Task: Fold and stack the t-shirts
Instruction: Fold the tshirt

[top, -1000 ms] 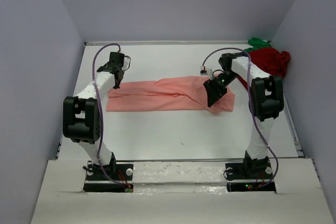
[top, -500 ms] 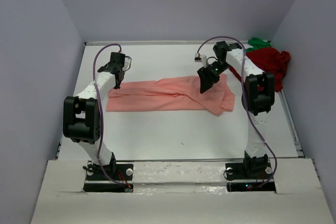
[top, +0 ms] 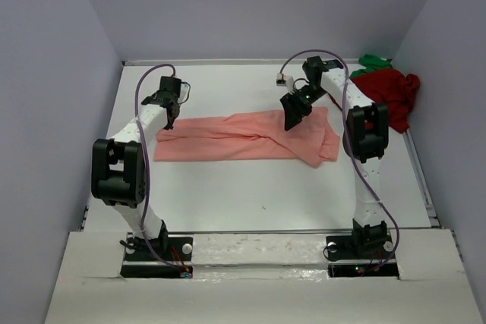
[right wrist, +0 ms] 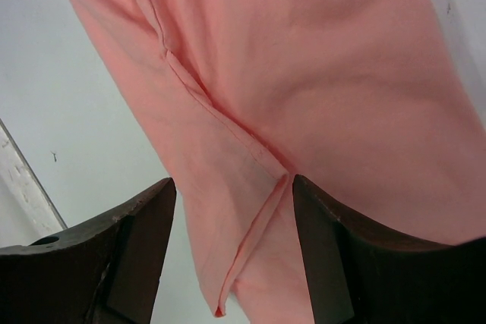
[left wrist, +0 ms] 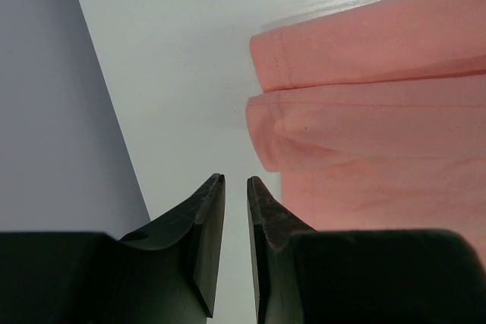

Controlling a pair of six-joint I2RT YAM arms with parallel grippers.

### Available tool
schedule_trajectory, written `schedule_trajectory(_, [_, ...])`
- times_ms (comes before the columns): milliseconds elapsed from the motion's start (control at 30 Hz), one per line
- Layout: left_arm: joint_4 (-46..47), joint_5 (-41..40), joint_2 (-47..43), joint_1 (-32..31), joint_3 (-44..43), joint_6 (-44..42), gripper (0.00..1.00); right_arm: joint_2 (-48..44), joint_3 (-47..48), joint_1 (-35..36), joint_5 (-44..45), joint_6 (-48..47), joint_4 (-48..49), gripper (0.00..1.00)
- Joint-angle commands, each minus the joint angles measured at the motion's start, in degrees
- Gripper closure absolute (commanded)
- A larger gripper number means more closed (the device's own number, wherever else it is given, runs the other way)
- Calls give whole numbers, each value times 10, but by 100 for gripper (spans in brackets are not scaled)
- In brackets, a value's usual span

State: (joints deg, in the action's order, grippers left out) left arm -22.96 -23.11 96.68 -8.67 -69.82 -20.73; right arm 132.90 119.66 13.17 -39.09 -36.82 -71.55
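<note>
expect the salmon-pink t-shirt [top: 243, 138], lying in a long band across the table [top: 250, 187], to be light and limp, so pinch all layers at its end corners; your left gripper [left wrist: 235, 181] is narrow and empty beside its left end, your right gripper [right wrist: 231, 184] wide and empty above its right.

Three short-sleeved t-shirts are counted: one salmon-pink cloth t-shirt [top: 243, 138], one dark red cloth t-shirt [top: 391, 90] to its right, and one bright green cloth t-shirt [top: 373, 61], a small crumple farther back on that same side. Two white-and-black robot arms [top: 118, 172] are counted, one at each end of the salmon-pink shirt. Two black two-finger grippers are counted, the left gripper [left wrist: 235, 180] and the right gripper [right wrist: 231, 184]. One white table [top: 250, 195] is seen.
</note>
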Motion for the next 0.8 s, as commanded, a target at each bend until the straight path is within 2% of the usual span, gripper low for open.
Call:
schedule_trajectory(0, [-4, -12, 6, -4, -3, -5, 69, 3, 23, 3, -9, -4, -3, 32])
schedule_trajectory(267, [-2, -11, 3, -7, 0, -6, 69, 2, -15, 3, -8, -14, 0, 39])
schedule_trajectory(367, [-3, -11, 3, -7, 0, -7, 69, 1, -24, 3, -5, -13, 5, 53])
schedule_trajectory(400, [-2, -11, 3, -7, 0, -7, 69, 4, -22, 3, -7, -12, 4, 60])
schedule_trajectory(433, [-2, -11, 3, -7, 0, -7, 69, 5, -22, 3, -7, -12, 4, 63])
schedule_trajectory(767, [-2, -12, 3, -8, 1, -7, 69, 10, -14, 3, 1, -12, 4, 75])
